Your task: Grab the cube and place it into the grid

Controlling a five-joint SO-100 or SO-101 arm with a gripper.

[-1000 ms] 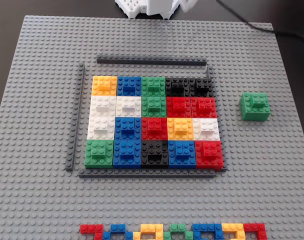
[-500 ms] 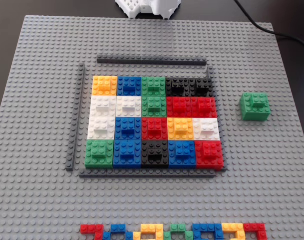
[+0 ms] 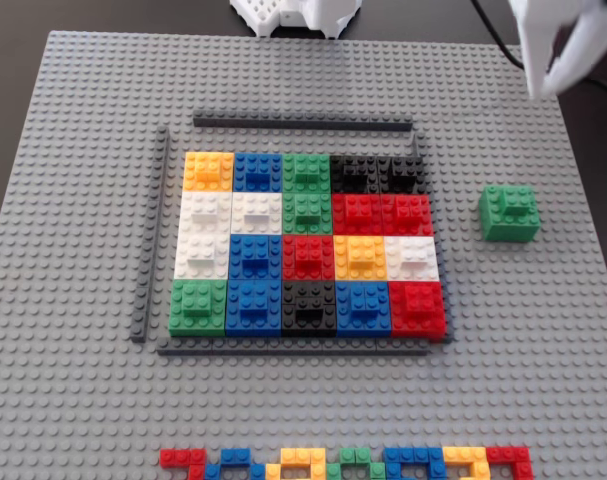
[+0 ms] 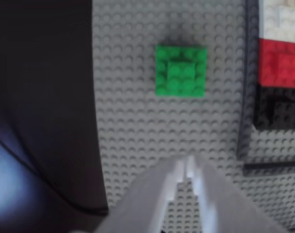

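Since half a second ago, the white gripper (image 3: 558, 60) has swung in over the baseplate's (image 3: 83, 400) far right corner, fingers pressed together and empty. It approaches the cube (image 3: 509, 214), which sits alone right of the grid (image 3: 308, 245), unobstructed for grabbing.

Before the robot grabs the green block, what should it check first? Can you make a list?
1. Cube alone on the grey baseplate, nothing touching it: ok.
2. Cube seen ahead of the gripper in the wrist view: ok.
3. Gripper open enough to fit the cube: not ok, fingertips look closed.
4. Gripper over the cube: not ok, off to one side.
5. Free slot in the grid: cannot tell, every tile looks filled.
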